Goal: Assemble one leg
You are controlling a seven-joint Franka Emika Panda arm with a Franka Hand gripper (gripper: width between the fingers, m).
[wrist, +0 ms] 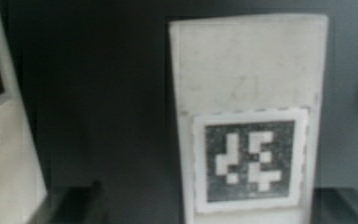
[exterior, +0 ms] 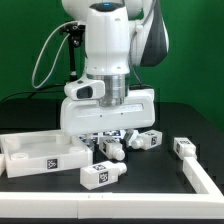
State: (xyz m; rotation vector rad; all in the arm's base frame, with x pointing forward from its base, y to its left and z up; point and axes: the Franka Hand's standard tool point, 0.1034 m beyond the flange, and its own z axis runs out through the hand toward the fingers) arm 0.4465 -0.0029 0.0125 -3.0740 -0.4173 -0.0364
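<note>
In the wrist view a leg (wrist: 247, 90), a chunky white post with a black-and-white tag on its side, fills the middle of the picture and lies on the black table. My gripper (wrist: 211, 206) is low over it and open. One dark finger (wrist: 73, 203) stands apart from the leg's side, with bare table between them. In the exterior view the gripper (exterior: 110, 136) hangs just above the table over a leg (exterior: 112, 150). Three more legs lie near it, one in front (exterior: 100, 175) and two to the exterior view's right (exterior: 146, 138).
The large flat white panel (exterior: 30, 152) lies at the exterior view's left, and its edge shows in the wrist view (wrist: 5, 150). The long white L-shaped bar (exterior: 196, 170) runs along the right and front of the table.
</note>
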